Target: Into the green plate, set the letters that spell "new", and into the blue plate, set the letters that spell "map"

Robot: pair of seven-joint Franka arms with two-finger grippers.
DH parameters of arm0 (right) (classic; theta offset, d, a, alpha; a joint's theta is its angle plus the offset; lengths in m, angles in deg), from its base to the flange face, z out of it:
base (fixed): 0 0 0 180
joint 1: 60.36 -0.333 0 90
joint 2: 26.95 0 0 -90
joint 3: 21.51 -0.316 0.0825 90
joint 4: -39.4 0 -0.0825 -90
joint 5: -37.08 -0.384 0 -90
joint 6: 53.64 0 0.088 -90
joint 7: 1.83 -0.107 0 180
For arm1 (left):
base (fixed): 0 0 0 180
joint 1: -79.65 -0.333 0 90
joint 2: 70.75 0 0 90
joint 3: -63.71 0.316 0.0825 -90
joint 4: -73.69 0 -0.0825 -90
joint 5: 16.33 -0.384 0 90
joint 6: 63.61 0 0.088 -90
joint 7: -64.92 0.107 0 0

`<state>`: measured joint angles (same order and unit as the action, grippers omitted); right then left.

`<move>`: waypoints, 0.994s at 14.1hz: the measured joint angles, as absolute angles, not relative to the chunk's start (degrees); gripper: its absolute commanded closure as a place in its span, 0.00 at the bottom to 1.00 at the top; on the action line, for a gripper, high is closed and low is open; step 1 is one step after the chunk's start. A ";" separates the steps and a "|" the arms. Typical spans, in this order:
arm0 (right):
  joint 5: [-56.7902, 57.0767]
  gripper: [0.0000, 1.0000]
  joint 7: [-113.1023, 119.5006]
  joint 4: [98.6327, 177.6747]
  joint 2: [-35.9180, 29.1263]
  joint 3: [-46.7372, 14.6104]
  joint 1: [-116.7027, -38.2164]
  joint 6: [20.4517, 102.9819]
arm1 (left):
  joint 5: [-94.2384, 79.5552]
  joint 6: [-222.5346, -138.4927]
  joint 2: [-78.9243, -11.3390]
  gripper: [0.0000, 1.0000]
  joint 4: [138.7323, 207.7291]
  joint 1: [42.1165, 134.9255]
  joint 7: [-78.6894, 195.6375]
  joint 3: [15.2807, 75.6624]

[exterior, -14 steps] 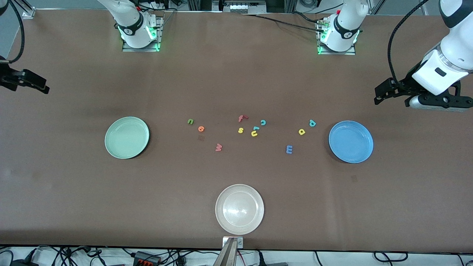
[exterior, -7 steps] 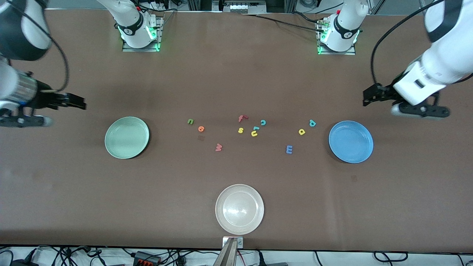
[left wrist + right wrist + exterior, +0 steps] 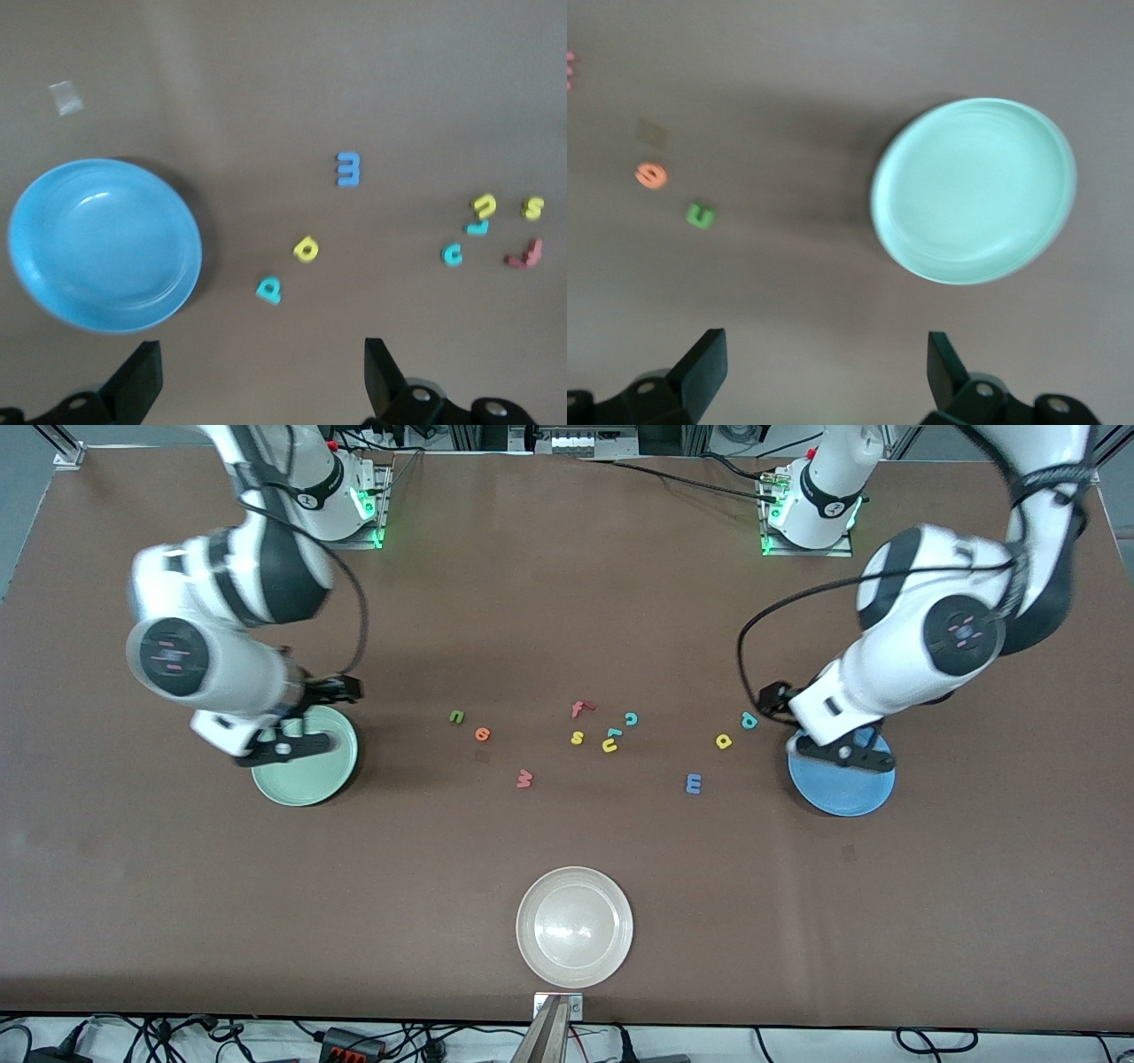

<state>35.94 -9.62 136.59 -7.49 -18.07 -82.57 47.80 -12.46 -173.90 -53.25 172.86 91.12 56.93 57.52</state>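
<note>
The green plate [image 3: 310, 788] lies toward the right arm's end of the table and the blue plate [image 3: 837, 797] toward the left arm's end. Between them lie the olive n [image 3: 456, 716], orange e [image 3: 482, 734], salmon w [image 3: 524, 779], blue m [image 3: 694, 783], yellow a [image 3: 724, 740] and teal p [image 3: 749, 721]. My right gripper [image 3: 350, 688] hangs open and empty over bare table beside the green plate [image 3: 974, 190]. My left gripper [image 3: 769, 698] hangs open and empty beside the blue plate [image 3: 102, 243], close to the p [image 3: 268, 289].
A red f [image 3: 580, 708], yellow s [image 3: 577, 737], yellow u [image 3: 609, 745] and teal c [image 3: 631, 718] cluster at the table's middle. A cream plate [image 3: 574, 926] sits near the edge closest to the front camera. Both arms overhang their plates.
Both arms have swung in from the table's ends, the right to the green plate, the left to the blue one. Both grippers stay open; no letter has moved.
</note>
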 measured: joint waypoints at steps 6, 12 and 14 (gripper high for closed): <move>35.94 0.06 -27.06 137.30 1.40 -18.09 -91.11 59.34 | -12.46 -191.97 -39.00 0.00 172.70 98.24 45.96 57.59; 35.94 0.25 -40.43 138.68 7.49 -18.06 -93.12 65.32 | -12.46 -198.43 -30.76 0.00 169.80 95.04 45.89 58.36; 35.94 0.30 -45.41 138.94 8.02 -18.07 -94.17 65.76 | -12.46 -199.32 -30.45 0.00 169.55 95.39 46.01 58.15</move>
